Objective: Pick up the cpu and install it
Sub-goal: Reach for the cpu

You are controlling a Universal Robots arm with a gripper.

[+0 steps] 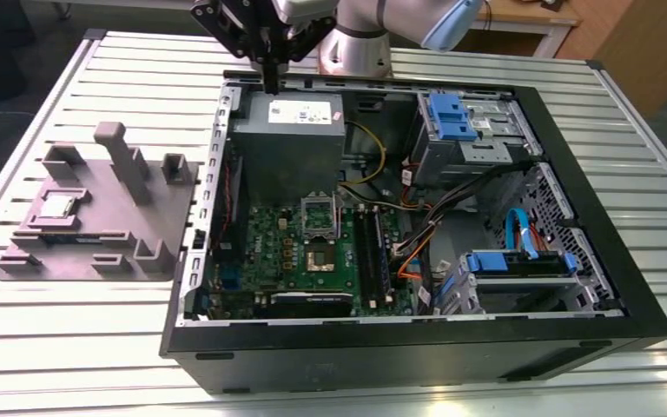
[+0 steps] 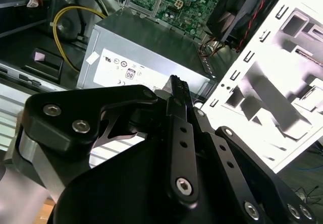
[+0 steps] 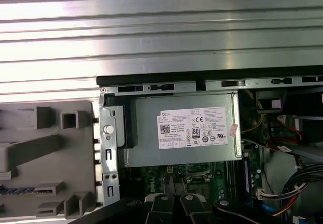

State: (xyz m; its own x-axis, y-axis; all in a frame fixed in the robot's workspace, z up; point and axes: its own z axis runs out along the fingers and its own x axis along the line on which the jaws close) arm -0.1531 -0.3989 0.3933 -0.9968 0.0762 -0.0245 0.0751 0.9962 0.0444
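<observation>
Your ribbed silver aluminium table (image 1: 67, 347) carries a large open black computer case (image 1: 426, 347) lying on its side. The case sits directly under the gripper (image 1: 272, 85).

Beside the case, on the exterior view's left and well clear of the gripper, lies a grey moulded plastic tray with upright posts (image 1: 114, 208). A grey metal power supply box with a white label (image 1: 293, 139) sits just below the fingertips, inside the case's rear corner. The green motherboard (image 1: 275, 243) lies beyond that box, further from the gripper.

The black gripper hangs above the case rim with its fingers brought together and nothing between them.

The cpu (image 1: 56, 206) is a small flat square chip with a silver-grey metal top and a thin paler rim. It rests flat in a recess of the tray, well apart from the gripper.

In both wrist views the tray is cut off at the frame edge. In the exterior view the contents of the motherboard's socket are too small to make out.
</observation>
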